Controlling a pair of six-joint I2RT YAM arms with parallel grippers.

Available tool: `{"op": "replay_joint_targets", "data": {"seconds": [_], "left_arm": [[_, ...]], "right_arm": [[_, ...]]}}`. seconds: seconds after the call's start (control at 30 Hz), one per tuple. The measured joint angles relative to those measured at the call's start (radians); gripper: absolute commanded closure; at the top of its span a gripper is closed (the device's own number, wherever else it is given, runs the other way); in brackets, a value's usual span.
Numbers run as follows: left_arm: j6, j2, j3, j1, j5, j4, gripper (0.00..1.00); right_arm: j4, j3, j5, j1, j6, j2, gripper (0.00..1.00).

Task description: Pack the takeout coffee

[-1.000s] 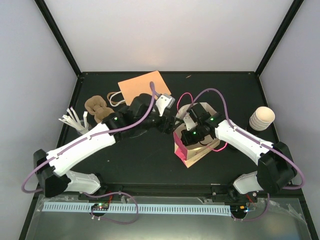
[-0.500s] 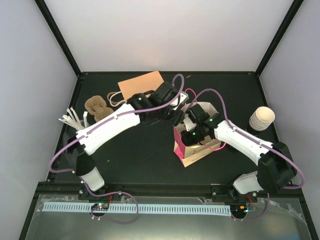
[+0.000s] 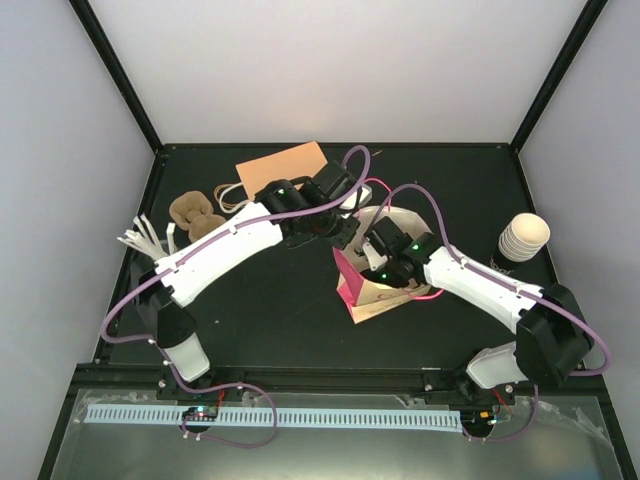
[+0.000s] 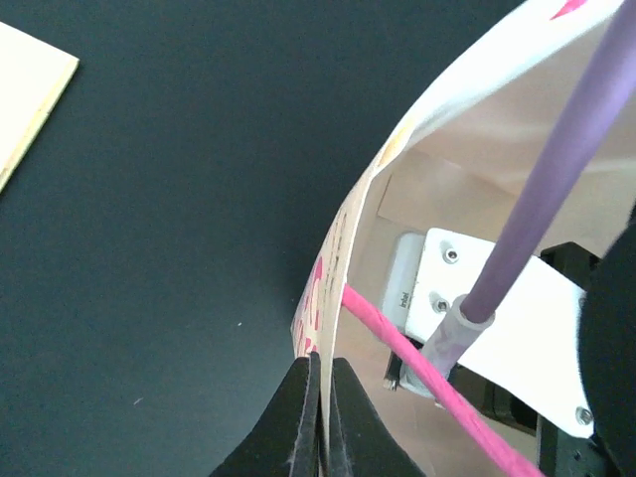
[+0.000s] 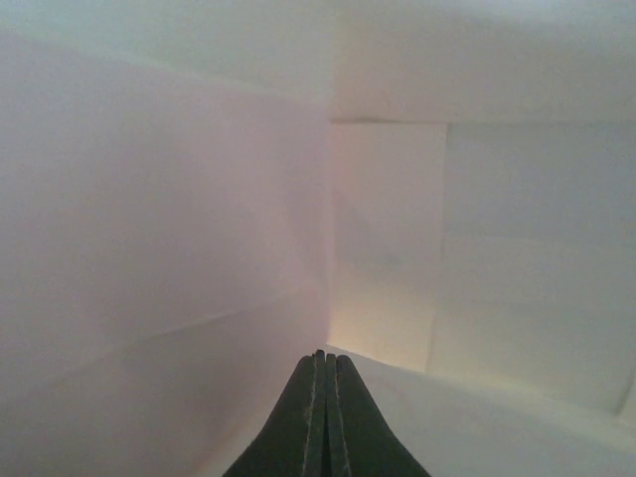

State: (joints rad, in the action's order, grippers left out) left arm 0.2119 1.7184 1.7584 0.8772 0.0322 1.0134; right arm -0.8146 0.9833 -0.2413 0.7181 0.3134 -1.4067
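Note:
The takeout coffee point(image 3: 523, 237), a cream ribbed cup, stands at the table's right side, away from both arms. A paper bag point(image 3: 362, 297) with pink print stands open at the middle, leaning left. My left gripper point(image 4: 323, 397) is shut on the bag's left rim point(image 4: 350, 248), beside the pink handle point(image 4: 417, 368). In the top view that left gripper point(image 3: 348, 232) sits at the bag's rear-left edge. My right gripper point(image 5: 320, 363) is shut and empty, reaching down inside the bag, with pale inner walls point(image 5: 179, 219) all round it.
A brown pulp carrier point(image 3: 195, 215) and a bundle of white sticks point(image 3: 148, 240) lie at the left. A flat tan paper bag point(image 3: 285, 168) lies at the back. The right arm's wrist point(image 3: 400, 255) fills the bag's mouth.
My left gripper has swung to the bag's rear-left rim and shut on it. The bag has shifted and leaned to the left. The right gripper stays shut inside the bag.

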Motion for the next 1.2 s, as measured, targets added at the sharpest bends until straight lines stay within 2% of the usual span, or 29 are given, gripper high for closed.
{"op": "replay_joint_targets", "data": {"seconds": [0.33,0.5,0.8,1.2], "left_arm": [[-0.001,-0.071,-0.003,-0.005,0.007,0.019,0.99],[0.000,-0.071,-0.027,-0.011,-0.029,0.019,0.98],[0.017,-0.110,-0.042,-0.024,-0.094,0.020,0.98],[0.061,-0.193,-0.185,-0.045,-0.134,-0.053,0.98]], "right_arm": [[0.011,0.000,0.049,0.069,0.002,-0.031,0.99],[0.026,0.000,0.051,0.085,0.003,-0.066,0.99],[0.084,0.000,0.160,0.086,0.023,-0.138,0.99],[0.191,-0.051,-0.154,0.096,0.034,-0.159,0.99]]}}
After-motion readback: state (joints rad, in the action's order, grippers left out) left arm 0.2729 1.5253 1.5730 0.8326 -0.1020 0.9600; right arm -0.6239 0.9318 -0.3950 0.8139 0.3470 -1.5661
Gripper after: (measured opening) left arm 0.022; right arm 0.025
